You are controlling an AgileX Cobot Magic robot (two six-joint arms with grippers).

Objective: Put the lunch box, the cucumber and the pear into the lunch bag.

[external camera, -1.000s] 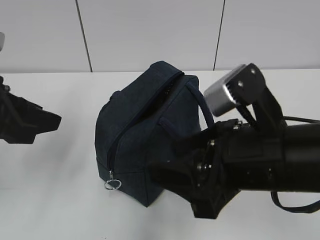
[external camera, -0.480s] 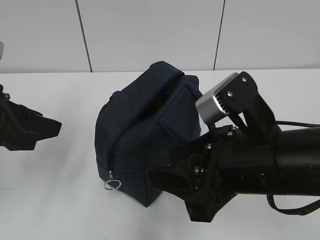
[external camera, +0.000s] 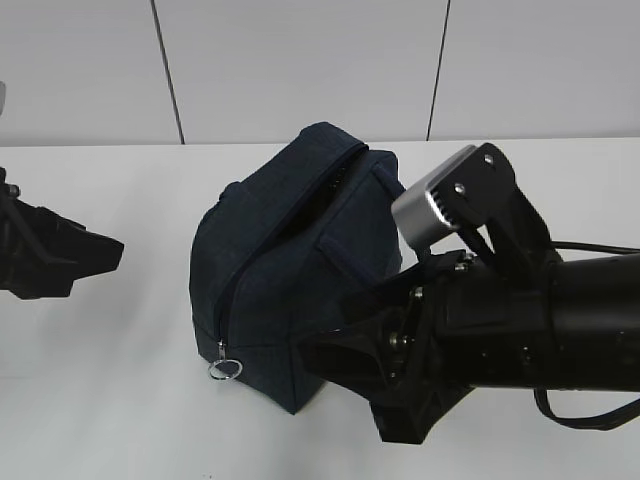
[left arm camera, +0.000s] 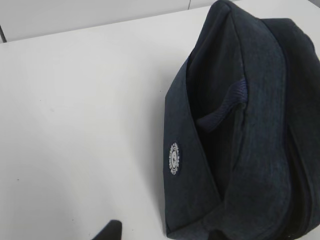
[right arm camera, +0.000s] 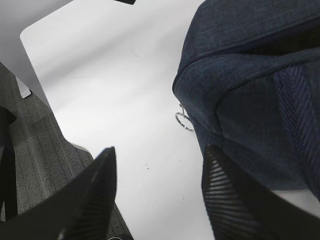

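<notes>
The lunch bag, dark navy fabric, stands in the middle of the white table. Its silver ring pull hangs at the lower front corner, and the right wrist view shows the ring pull too. Low at the bag's front right, my right gripper is open over bare table, with one finger beside the bag's corner. My left gripper sits well to the bag's left, open and empty. In the left wrist view the lunch bag fills the right half. The lunch box, cucumber and pear are out of view.
The white table spreads to the left and in front of the bag. Its near edge and rounded corner drop to grey carpet. A pale panelled wall rises behind the table.
My right arm has shifted a little to the left, toward the bag's front corner, and its camera housing now covers the bag's arched handle. The left gripper has barely moved.
</notes>
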